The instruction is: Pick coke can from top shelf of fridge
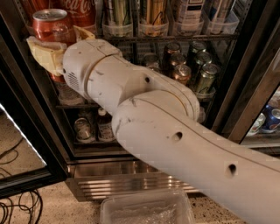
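Observation:
The coke can, red with a silver lid, sits between my gripper's yellowish fingers at the upper left, in front of the fridge's left door frame. My gripper is shut on it. The can is held out in front of the top shelf, a dark wire rack fronted by clear tubs. Another red Coca-Cola can stands behind on that shelf. My white arm crosses the fridge and hides much of the middle rack.
Gold, green and dark cans stand on the middle rack, with small bottles and cans on the bottom rack. A clear plastic bin lies on the floor in front. Cables lie at the lower left. The neighbouring compartment is on the right.

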Robot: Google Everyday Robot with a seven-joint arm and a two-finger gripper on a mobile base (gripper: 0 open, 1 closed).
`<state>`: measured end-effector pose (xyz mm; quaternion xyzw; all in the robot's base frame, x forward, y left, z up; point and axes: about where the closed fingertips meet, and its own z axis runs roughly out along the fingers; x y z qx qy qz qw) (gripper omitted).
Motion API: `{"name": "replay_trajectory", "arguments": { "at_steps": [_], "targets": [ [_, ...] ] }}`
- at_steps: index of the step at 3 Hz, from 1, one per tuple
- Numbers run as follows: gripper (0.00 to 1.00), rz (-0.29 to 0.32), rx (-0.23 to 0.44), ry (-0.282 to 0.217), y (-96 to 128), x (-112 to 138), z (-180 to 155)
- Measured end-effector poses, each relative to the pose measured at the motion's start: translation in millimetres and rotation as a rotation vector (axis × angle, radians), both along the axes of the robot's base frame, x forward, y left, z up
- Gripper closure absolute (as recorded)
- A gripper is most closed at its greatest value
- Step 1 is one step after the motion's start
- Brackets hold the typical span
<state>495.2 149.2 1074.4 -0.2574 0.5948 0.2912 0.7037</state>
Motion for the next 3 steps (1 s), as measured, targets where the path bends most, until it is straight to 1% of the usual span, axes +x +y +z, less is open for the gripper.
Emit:
{"name": "replay_trajectory", "arguments": {
  "at_steps": [1,2,3],
  "targets": [
    [1.00,-0.006,0.015,0.041,6.9,-27.6,-8.1],
    [1.00,-0.029,0.014,0.091,17.7,-54.6,-21.7],
    [1.00,-0.069,0.009,0.081,5.8,-54.4,-18.0]
  ]
}}
